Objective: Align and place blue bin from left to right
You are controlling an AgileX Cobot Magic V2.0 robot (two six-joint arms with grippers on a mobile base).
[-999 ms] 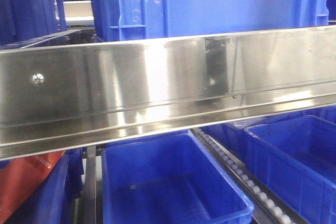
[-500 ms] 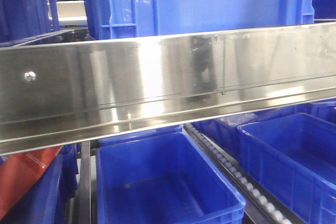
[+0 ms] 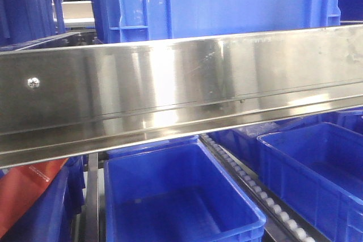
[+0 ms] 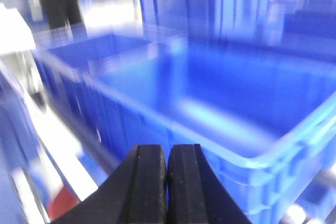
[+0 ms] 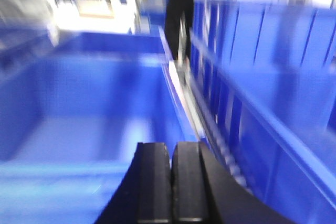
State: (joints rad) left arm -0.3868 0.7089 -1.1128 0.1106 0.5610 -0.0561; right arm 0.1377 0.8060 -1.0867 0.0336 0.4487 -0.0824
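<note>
An empty blue bin [image 3: 176, 202] sits on the lower shelf at centre in the front view, with another blue bin [image 3: 317, 174] to its right. The left wrist view is blurred; my left gripper [image 4: 167, 153] is shut with nothing in it, just before the near rim of a blue bin [image 4: 220, 103]. In the blurred right wrist view my right gripper [image 5: 171, 150] is shut and empty over the near wall of an open blue bin [image 5: 79, 114]. Neither gripper shows in the front view.
A shiny steel rail [image 3: 181, 89] crosses the front view. A large blue crate [image 3: 215, 4] stands on the upper level behind it. A roller track [image 3: 255, 191] runs between the lower bins. Something red [image 3: 22, 196] lies at lower left. A person in red [image 5: 181, 3] stands far off.
The front view has not shifted, so the bins and rail sit where they did a second ago. A dark reflection on the rail has gone.
</note>
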